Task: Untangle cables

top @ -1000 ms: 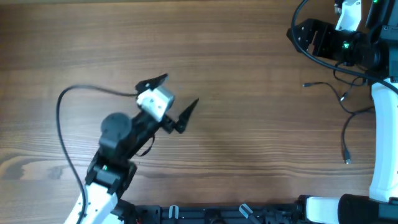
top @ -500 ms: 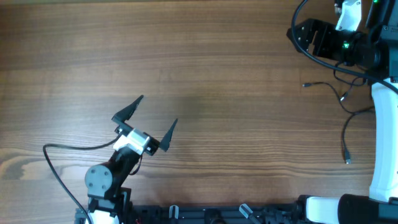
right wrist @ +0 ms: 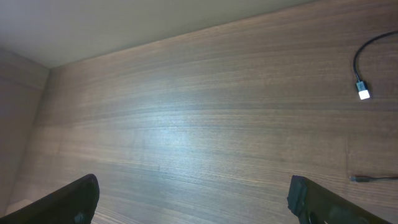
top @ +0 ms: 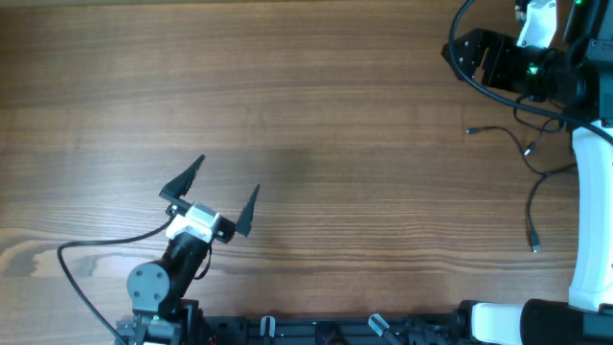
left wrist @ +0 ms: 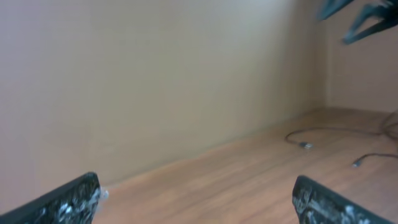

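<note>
Cables (top: 531,216) look thin, light, limp, apt to slide on tabletop (top: 364,115) — pinch mid-cord, near a crossing — left pincer (top: 229,172) and right pincer (right wrist: 193,183) both spread, empty.

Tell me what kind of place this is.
Probably a robotics lab bench: a wooden table, a left arm and a right arm over it, thin black cables laid out.

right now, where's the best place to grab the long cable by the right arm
Probably the straight stretch of the cable just behind its plug, from straight above, jaws across it. It lies flat there, clear of the other cables farther back.
</note>
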You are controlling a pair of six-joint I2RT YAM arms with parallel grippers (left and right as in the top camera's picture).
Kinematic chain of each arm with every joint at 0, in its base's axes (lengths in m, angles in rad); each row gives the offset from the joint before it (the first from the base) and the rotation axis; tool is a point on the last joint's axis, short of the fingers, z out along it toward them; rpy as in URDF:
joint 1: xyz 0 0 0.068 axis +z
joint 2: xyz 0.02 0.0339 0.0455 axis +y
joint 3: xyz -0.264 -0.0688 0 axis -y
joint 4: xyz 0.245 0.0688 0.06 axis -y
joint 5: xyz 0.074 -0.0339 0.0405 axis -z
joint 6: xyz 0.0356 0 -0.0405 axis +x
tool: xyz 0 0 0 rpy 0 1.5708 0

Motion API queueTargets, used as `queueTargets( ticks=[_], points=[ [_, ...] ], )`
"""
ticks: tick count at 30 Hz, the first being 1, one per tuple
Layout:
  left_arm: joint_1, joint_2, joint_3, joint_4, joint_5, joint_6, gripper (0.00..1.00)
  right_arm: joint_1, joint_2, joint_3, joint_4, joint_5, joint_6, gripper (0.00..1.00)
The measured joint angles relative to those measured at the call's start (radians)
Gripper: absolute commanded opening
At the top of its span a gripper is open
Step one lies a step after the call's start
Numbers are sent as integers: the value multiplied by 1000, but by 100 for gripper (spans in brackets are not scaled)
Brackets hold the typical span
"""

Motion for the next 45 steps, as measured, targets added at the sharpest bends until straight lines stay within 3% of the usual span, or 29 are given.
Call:
queueTargets(
  ticks=[5,14,24,45],
  points=[
    [31,-63,0,-187,-93,0,100,0,0,0,0,0,0,100],
    [98,-218,-3,-605,-129,-11,100,0,0,0,0,0,0,100],
    [105,-339,-2,-608,-153,-80,100,0,0,0,0,0,0,100],
    [105,-341,-2,-608,-153,-91,100,0,0,0,0,0,0,100]
  ],
)
